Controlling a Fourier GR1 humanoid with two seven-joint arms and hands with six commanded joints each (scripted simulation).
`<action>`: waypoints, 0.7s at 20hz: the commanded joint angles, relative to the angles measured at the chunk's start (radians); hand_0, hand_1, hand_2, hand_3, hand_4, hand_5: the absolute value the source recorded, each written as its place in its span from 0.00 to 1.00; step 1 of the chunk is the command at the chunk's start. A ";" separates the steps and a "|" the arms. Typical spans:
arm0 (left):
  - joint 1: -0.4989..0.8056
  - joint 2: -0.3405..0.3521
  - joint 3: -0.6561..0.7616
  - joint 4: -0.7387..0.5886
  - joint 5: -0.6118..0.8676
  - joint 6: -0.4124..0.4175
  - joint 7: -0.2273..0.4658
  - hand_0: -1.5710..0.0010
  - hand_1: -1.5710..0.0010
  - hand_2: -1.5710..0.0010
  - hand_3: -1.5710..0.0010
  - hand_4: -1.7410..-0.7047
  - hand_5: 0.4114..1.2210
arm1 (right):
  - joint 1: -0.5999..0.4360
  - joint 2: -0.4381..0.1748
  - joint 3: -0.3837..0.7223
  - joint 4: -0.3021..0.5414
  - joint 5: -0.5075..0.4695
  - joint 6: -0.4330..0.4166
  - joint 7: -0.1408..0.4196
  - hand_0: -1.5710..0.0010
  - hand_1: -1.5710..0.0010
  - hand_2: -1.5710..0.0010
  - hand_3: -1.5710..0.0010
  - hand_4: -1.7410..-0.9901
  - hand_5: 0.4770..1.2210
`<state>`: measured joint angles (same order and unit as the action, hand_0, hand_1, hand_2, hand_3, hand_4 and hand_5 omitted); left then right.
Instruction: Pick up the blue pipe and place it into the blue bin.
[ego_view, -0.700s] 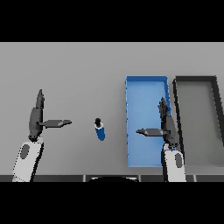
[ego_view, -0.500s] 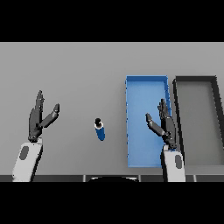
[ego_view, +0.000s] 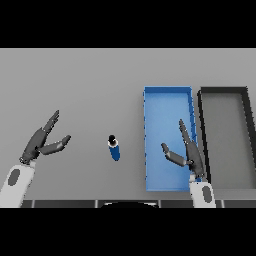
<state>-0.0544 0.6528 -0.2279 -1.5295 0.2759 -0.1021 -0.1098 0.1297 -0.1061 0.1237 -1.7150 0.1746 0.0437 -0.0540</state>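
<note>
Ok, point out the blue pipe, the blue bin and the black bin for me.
blue pipe (ego_view: 115, 149), head view, middle of its blue body
blue bin (ego_view: 167, 90), head view, far rim
black bin (ego_view: 223, 90), head view, far rim

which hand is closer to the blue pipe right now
Right, though only slightly. The right hand hovers over the blue bin, to the right of the blue pipe. The left hand is open further off to the pipe's left.
</note>
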 joint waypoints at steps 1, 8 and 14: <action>0.002 0.005 -0.002 -0.007 0.007 -0.013 0.001 1.00 1.00 1.00 1.00 0.63 0.24 | -0.003 0.000 0.001 -0.006 0.004 -0.004 0.014 1.00 1.00 1.00 1.00 0.74 0.17; 0.059 0.032 -0.106 -0.133 0.012 -0.150 -0.014 1.00 1.00 1.00 1.00 0.60 0.13 | -0.004 -0.007 0.013 -0.002 0.014 0.008 -0.008 1.00 1.00 1.00 1.00 0.71 0.18; 0.041 -0.062 -0.225 -0.158 -0.100 -0.131 0.017 1.00 1.00 1.00 1.00 0.54 0.07 | -0.006 0.004 0.020 -0.023 0.014 0.004 0.011 1.00 1.00 1.00 1.00 0.69 0.19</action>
<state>-0.0135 0.5896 -0.4531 -1.6871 0.1755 -0.2333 -0.0906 0.1231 -0.1011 0.1442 -1.7381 0.1887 0.0481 -0.0453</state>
